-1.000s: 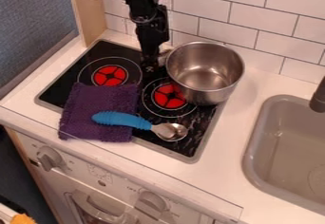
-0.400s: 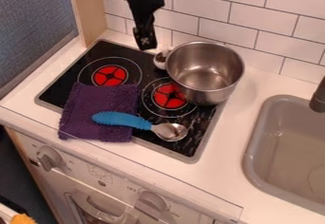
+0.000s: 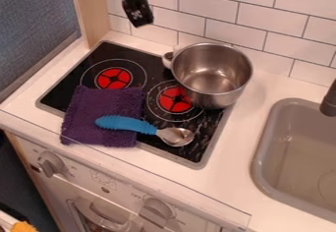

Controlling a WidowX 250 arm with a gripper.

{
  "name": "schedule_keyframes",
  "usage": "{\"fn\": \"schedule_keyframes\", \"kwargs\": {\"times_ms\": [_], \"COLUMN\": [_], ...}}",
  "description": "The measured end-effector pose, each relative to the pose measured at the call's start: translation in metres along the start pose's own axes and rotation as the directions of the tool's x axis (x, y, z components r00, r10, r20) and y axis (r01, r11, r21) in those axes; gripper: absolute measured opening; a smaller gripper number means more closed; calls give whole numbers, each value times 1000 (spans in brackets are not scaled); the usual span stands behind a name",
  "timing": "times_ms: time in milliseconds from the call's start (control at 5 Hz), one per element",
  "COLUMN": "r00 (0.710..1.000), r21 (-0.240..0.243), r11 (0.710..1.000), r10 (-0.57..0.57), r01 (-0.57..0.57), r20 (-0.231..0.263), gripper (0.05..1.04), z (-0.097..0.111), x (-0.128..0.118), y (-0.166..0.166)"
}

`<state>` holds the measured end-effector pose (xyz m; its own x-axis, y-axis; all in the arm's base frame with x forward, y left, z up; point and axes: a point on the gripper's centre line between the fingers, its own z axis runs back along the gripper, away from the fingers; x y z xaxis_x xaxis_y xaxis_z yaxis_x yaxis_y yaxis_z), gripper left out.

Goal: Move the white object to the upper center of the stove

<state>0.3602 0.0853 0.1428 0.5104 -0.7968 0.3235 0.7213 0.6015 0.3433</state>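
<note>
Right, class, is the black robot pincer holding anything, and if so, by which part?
Nothing is held: the pincer hangs empty, and the small white object sits beside the round metal pot.

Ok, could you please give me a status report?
Claw up by the tiles, apart from white object. White object at stove's rear edge. Pot close beside it, possibly crowding access.

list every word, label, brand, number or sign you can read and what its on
No text is readable.
Small white mark on the black gripper: too small to make out.
Faint print on the stove's front panel, between the left knob and right knob: too small to read.
</note>
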Motion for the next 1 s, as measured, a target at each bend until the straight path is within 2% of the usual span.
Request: {"fn": "schedule_keyframes", "kwargs": {"times_ms": [1000], "r00": [1000], "r21": [6], "r11": [1000], "r10": [-1], "r01": [1], "r20": [1], "gripper": [1001], "z": [2], "x": [-1], "y": [1]}}
